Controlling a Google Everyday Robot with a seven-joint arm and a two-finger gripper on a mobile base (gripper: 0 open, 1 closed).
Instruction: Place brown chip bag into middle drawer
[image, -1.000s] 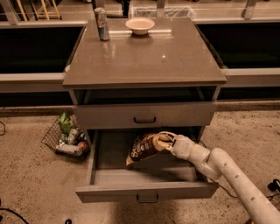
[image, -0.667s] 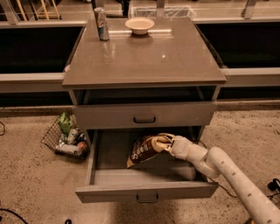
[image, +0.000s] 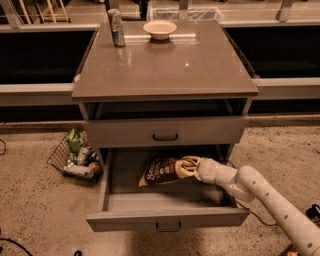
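Placement was the step in hand. The gripper (image: 189, 167) reached into the pulled-out middle drawer (image: 104, 186) from the right, its fingers closed on the pale right end of the brown chip bag (image: 161, 171). The bag hung tilted within the tray's outline, lettered face up and left end lower, just below the front of the closed drawer above (image: 165, 132). By my reading the carry was done and only the release was left. The next move seemed to call for lowering until the bag rested on the tray floor. After that the fingers would need to part and the arm (image: 260, 196) draw back to the right, without dragging the crinkly bag along or clipping the drawer's right wall or the panel overhead.

Several things were hard to make out. Deep shadow made it impossible to tell whether the bag's low corner touched the tray floor or hung just over it. The fingertips merged with the bag's pale end, so the exact grip was unclear. The tray's back was hidden under the cabinet, and the arm ran out of view at lower right. A can (image: 116, 27) and a bowl (image: 160, 29) stood on the cabinet top (image: 165, 70), and a wire basket (image: 59, 159) of packets sat on the floor to the left. None of these bore on the task.
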